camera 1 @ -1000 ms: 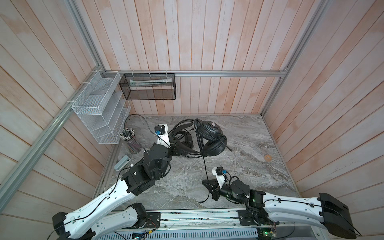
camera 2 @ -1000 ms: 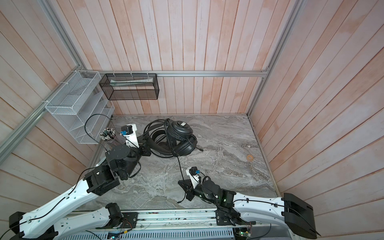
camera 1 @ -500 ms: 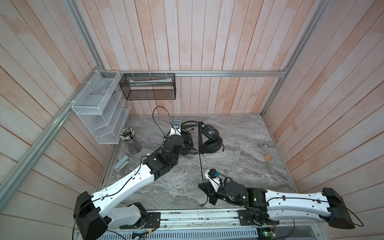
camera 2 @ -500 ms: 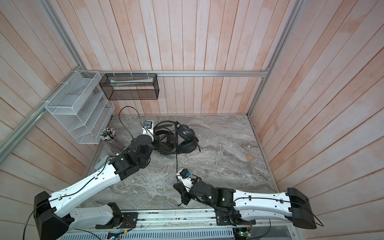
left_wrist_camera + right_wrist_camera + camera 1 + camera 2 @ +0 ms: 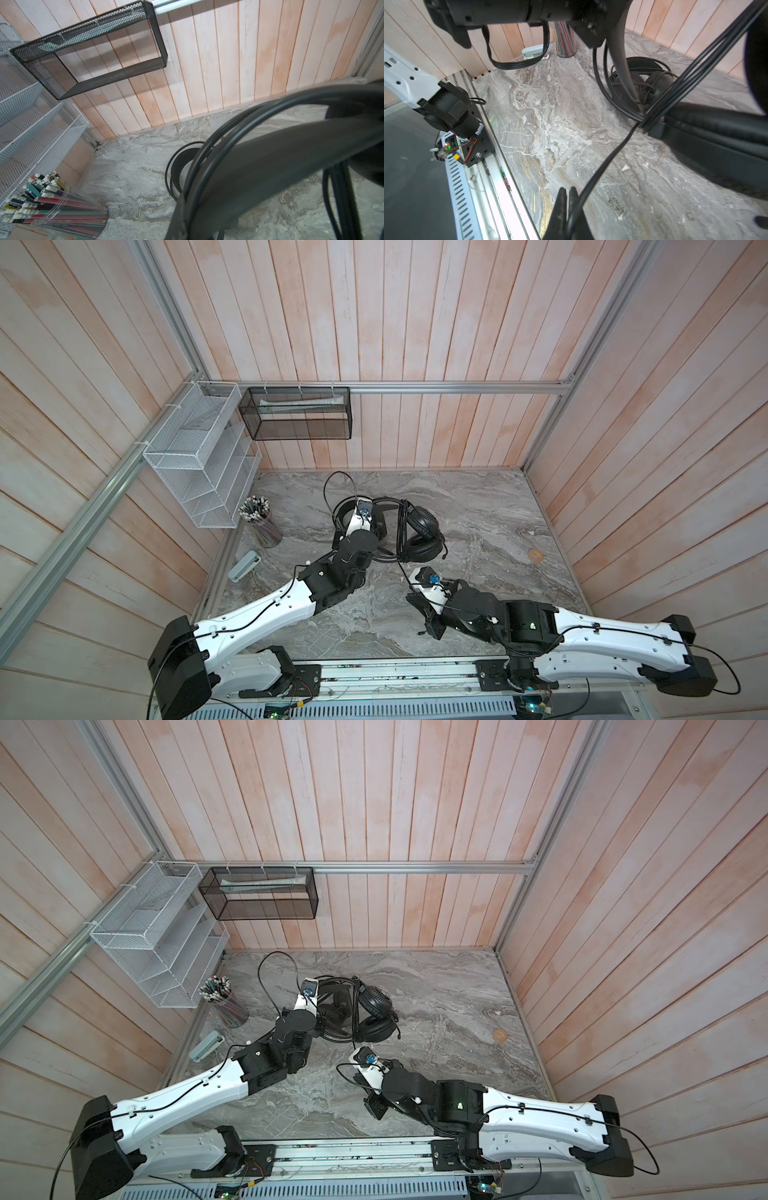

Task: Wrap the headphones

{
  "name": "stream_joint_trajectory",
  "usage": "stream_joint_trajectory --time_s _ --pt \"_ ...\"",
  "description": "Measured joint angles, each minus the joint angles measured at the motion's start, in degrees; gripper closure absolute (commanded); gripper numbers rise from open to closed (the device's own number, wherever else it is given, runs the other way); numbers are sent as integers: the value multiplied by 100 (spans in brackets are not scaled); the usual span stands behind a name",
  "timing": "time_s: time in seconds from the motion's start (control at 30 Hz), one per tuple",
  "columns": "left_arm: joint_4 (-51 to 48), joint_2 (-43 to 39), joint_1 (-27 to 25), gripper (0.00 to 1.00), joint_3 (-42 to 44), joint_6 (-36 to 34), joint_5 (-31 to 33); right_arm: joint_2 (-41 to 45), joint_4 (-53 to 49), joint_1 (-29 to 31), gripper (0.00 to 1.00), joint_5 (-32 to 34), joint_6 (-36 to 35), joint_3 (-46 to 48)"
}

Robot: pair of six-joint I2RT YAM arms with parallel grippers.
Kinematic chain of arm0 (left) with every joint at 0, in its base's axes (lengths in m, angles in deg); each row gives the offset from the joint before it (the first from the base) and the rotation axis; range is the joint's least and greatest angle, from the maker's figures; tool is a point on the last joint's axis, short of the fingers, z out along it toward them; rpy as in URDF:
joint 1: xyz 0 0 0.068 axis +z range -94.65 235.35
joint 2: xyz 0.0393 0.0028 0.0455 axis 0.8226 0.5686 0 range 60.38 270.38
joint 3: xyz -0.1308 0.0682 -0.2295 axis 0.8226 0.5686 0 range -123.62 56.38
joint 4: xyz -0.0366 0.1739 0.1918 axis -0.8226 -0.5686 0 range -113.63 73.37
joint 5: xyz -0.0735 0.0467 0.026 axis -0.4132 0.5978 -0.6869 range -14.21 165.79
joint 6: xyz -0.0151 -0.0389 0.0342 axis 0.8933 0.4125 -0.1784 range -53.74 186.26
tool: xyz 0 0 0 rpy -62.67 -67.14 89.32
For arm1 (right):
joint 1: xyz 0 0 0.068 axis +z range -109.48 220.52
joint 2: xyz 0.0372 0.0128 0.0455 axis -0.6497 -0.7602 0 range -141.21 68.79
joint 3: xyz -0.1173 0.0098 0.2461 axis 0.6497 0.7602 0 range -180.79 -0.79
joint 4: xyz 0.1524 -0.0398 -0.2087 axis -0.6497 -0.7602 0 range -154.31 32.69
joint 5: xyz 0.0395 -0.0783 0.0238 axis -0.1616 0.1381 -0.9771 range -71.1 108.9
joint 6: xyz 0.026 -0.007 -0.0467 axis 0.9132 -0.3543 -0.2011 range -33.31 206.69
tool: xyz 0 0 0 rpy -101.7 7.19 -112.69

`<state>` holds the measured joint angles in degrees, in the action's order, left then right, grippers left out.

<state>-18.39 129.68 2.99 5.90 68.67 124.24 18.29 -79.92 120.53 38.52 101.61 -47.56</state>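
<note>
Nearest, the right arm lies low and almost straight, reaching from its base at the front right toward the middle of the grey marbled tabletop (image 5: 478, 506). The right gripper (image 5: 568, 199) hovers low over the table's front. Its two fingers are pressed narrowly together, with a thin black cable (image 5: 608, 160) caught in their grip. The cable runs taut away to a black over-ear headset with two padded round cups (image 5: 422, 531), mid-table, where several cable turns cross its band.

Farther in, the left arm stretches diagonally from the front left, elbow bent, its wrist raised over the headsets. The left gripper (image 5: 376, 524) is clamped on a broad black headband (image 5: 270, 166), which fills the left wrist view with cable strands lying along it. I cannot tell which headset the band belongs to. A second black headset (image 5: 344, 517) lies partly under that wrist. Beyond, a clear cup of pencils (image 5: 261, 522) stands near the left wall.
</note>
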Motion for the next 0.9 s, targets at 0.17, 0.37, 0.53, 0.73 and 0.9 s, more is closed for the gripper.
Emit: stream_joint_trajectory --time_s 0.17,0.37,0.53,0.73,0.9 --pt "-44 0 -151 100 166 326 -63 -31 -640 0 100 299 -245 -520" --pt "-90 15 -457 100 273 557 -11 -262 -1143 2 100 671 -490 -999" --pt "-136 74 -608 100 407 647 -20 -531 -1567 11 100 1023 -697 -1335" --pt "-98 149 -730 100 422 715 -13 -796 -1980 22 100 1665 -925 -1681" --pt "52 240 -809 100 422 728 20 -1029 -2192 28 100 2083 -1204 -1893"
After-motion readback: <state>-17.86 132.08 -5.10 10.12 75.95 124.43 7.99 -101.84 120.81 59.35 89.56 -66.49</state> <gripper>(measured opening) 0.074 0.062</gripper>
